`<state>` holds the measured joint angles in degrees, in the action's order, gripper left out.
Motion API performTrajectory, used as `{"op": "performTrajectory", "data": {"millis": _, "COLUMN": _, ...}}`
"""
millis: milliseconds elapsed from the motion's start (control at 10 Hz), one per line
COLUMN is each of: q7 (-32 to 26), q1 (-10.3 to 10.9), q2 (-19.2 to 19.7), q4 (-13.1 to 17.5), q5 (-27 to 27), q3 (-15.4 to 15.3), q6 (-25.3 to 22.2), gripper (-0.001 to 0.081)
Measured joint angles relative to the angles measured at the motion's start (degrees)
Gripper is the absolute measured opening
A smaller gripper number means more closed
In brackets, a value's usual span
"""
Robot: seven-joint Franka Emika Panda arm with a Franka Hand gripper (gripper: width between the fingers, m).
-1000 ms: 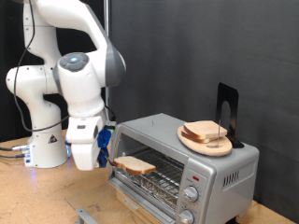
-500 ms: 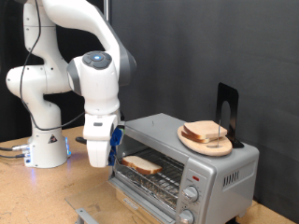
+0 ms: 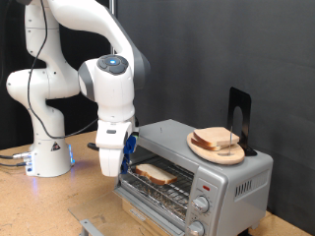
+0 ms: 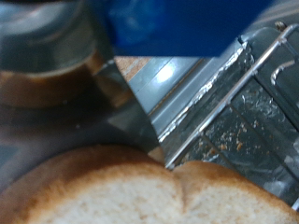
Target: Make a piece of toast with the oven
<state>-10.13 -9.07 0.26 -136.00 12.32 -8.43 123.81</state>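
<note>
The white Franka arm arches from the frame's upper left, its claw [image 3: 120, 169] pointing downward at centre-left.

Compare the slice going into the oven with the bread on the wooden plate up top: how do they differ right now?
The piece of toast is held over the wire rack inside the open oven, right by the gripper; the bread on the plate sits on the oven's roof, away from the gripper. The piece of toast is a single slice; the plate's bread looks stacked, though I cannot count it. Both are pale with tan-brown crusts.
</note>
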Motion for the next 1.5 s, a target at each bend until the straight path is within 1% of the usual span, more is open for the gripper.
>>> {"op": "performTrajectory", "data": {"millis": 300, "q7": -2.15, "q1": -0.82, "q2": -0.06, "q4": -3.06, "q5": -1.94, "q3": 0.73, "q6": 0.2, "gripper": 0.0403}}
{"op": "performTrajectory", "data": {"millis": 700, "q7": -5.35, "q1": -2.06, "q2": -0.99, "q4": -6.71, "q5": -1.96, "q3": 2.16, "q6": 2.2, "gripper": 0.0403}}
{"op": "performTrajectory", "data": {"millis": 800, "q7": -6.03, "q1": -2.23, "q2": -1.44, "q4": -7.15, "q5": -1.61, "q3": 2.46, "q6": 2.71, "gripper": 0.0403}}
{"op": "performTrajectory", "data": {"millis": 1100, "q7": -6.7, "q1": -2.43, "q2": -2.94, "q4": -7.13, "q5": -0.25, "q3": 2.67, "q6": 2.88, "gripper": 0.0403}}
{"op": "performTrajectory", "data": {"millis": 1300, "q7": -6.47, "q1": -2.32, "q2": -3.48, "q4": -6.83, "q5": -0.13, "q3": 2.15, "q6": 2.94, "gripper": 0.0403}}
{"op": "performTrajectory", "data": {"millis": 1500, "q7": -5.45, "q1": -1.89, "q2": -3.5, "q4": -6.76, "q5": -0.15, "q3": 0.98, "q6": 3.27, "gripper": 0.0403}}
